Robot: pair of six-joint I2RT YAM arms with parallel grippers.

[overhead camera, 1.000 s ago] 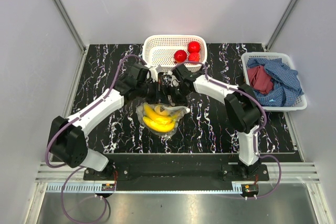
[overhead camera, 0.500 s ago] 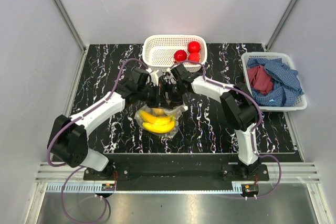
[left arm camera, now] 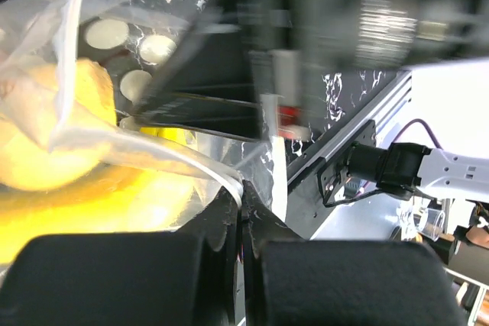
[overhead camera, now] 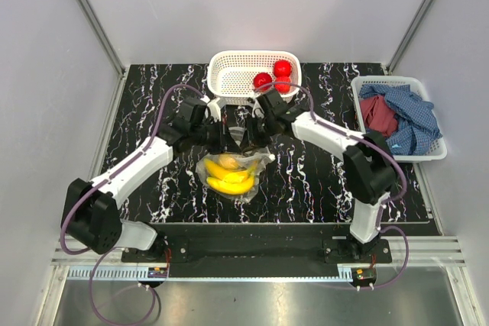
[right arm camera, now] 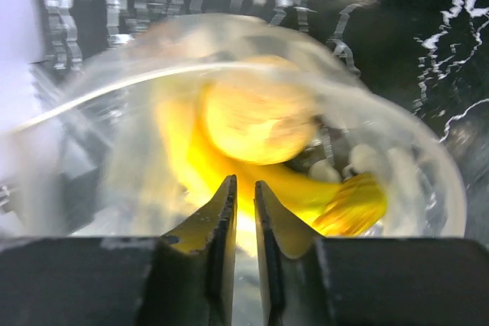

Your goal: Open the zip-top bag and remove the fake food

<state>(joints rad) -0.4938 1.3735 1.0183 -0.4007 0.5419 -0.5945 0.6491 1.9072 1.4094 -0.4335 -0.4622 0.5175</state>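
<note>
The zip-top bag lies mid-table, clear with white dots, its mouth toward the far side. Inside it shows fake food: a yellow banana bunch and a yellow-orange round fruit. My left gripper is shut on the bag's white lip, pinched at the fingertips. My right gripper meets it at the mouth. In the right wrist view its jaws stand almost together, a thin slit with clear film in it, facing the round fruit and banana. Three red fruits sit in the white basket.
The white mesh basket stands just beyond both grippers. At the right edge a second white basket holds red and blue cloths. Black marbled tabletop surrounds the bag; grey walls close in the sides.
My right gripper's jaws have closed from wide to a thin slit at the bag's mouth. Both wrists have shifted slightly; the bag's upper edge is drawn up between them.
</note>
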